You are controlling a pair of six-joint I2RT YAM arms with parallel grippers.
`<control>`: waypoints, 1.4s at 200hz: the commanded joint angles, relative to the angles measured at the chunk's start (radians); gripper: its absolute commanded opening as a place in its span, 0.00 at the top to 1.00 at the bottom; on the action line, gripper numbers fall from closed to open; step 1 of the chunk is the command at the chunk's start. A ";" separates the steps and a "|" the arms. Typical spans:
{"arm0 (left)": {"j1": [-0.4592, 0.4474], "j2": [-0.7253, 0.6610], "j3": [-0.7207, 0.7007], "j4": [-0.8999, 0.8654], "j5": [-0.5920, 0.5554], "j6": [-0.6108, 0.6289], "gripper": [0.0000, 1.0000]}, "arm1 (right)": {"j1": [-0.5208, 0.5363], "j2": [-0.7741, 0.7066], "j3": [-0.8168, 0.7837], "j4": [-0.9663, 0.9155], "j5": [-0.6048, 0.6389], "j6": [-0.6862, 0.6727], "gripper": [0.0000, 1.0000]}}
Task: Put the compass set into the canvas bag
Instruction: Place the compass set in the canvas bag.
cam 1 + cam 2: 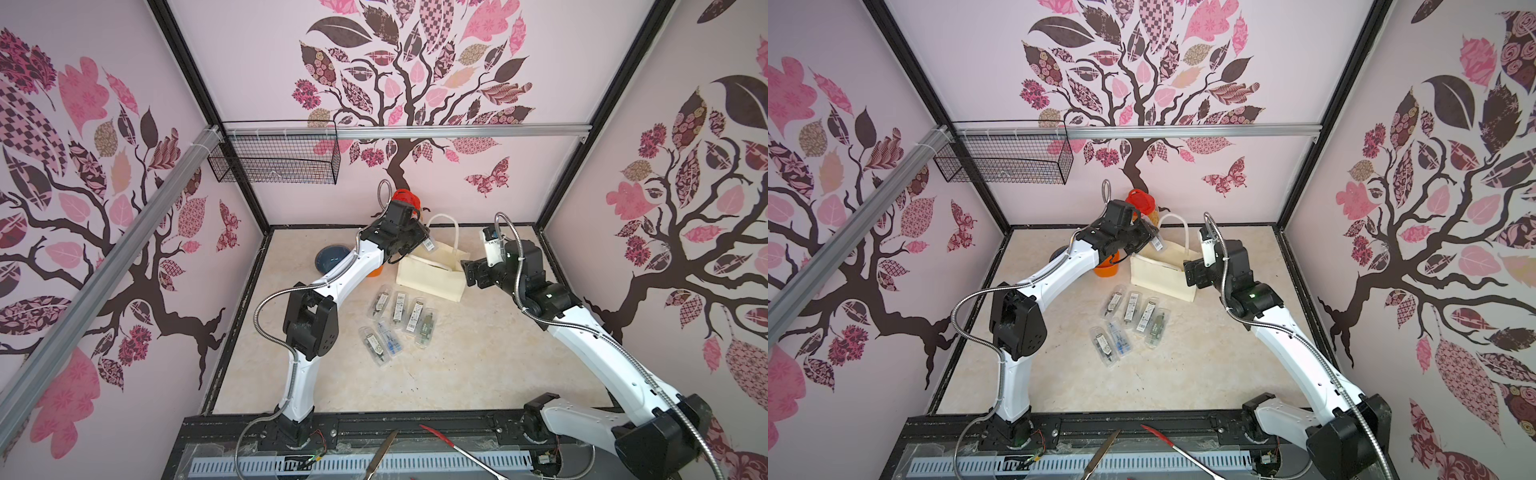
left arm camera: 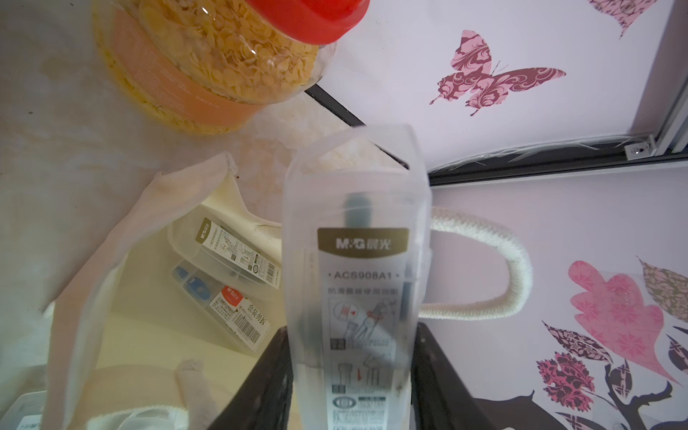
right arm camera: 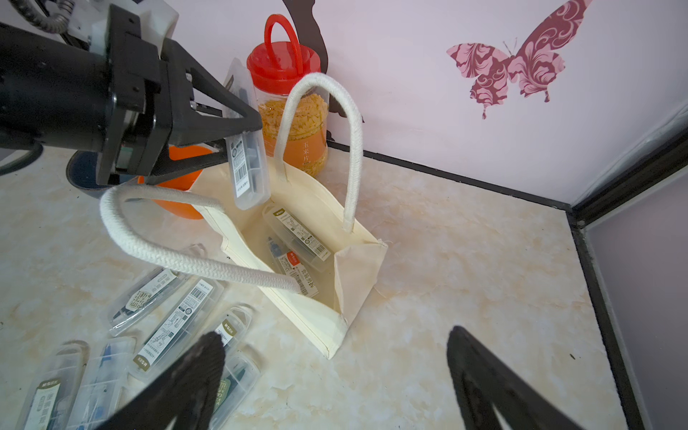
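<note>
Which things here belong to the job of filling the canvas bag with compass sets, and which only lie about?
For the job: canvas bag, left tool, held compass set, two cases inside the bag, six cases on the table.
Lying about: red-lidded jar, orange cup, blue bowl, wire basket.

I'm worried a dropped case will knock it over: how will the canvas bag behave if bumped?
The canvas bag probably gives rather than resists: its thin fabric walls bow, and one rope handle droops outward. It looks light, with just two cases showing inside, so a push may slide or fold it. Its boxy flat base should resist tipping.
</note>
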 commanded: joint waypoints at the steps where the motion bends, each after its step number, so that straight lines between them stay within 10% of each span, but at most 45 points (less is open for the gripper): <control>1: -0.013 -0.035 -0.056 0.073 -0.019 -0.060 0.63 | -0.004 -0.041 -0.013 0.019 0.002 -0.009 0.04; 280: -0.065 -0.031 -0.206 0.166 -0.032 -0.309 0.47 | -0.004 -0.045 -0.040 0.014 -0.002 -0.020 0.03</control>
